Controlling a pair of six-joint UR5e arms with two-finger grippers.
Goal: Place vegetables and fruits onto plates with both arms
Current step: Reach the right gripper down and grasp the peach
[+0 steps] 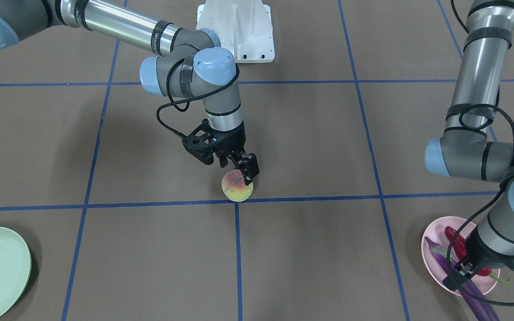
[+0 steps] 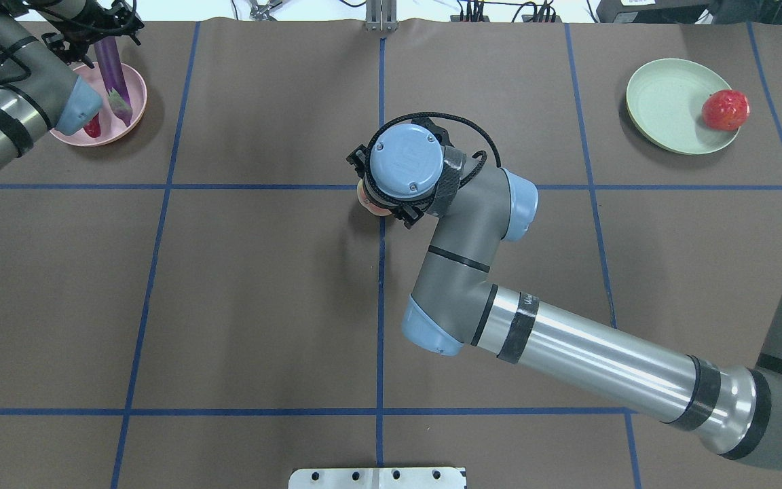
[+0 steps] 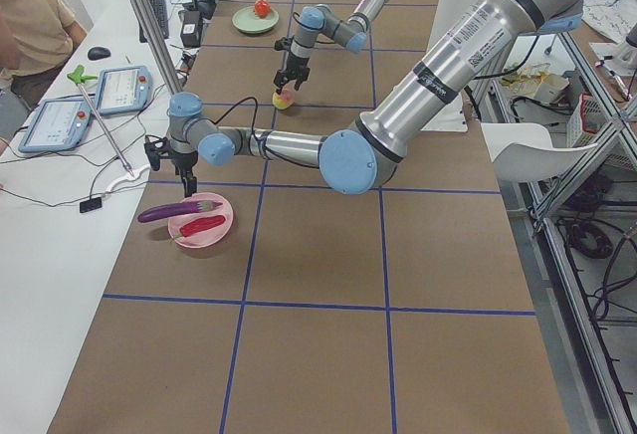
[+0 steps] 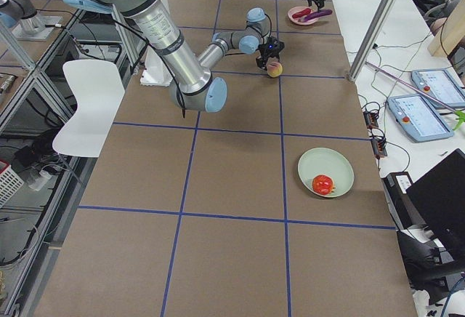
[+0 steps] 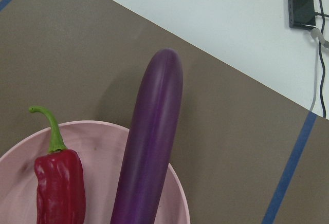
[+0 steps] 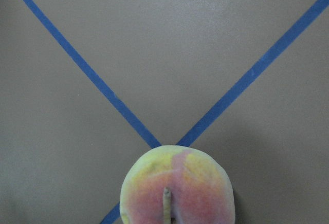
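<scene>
My right gripper point(image 1: 238, 171) points down at the table's middle, its fingers open at the pink-yellow peach point(image 1: 237, 188). The peach sits at table level on a blue tape crossing point(image 6: 177, 190). My left gripper point(image 3: 186, 185) hovers empty and open just above the pink plate point(image 1: 431, 249) at the far edge. The purple eggplant point(image 5: 151, 147) lies across that plate's rim, and the red chili point(image 5: 59, 188) lies beside it on the plate. The pomegranate point(image 2: 725, 110) rests on the mint green plate point(image 2: 662, 102).
The white pedestal base point(image 1: 239, 31) stands at the robot's side of the table. A white bench with tablets point(image 3: 119, 91), cables and a person runs along the far edge, just beyond the pink plate. Blue tape lines grid the brown table point(image 2: 262, 292).
</scene>
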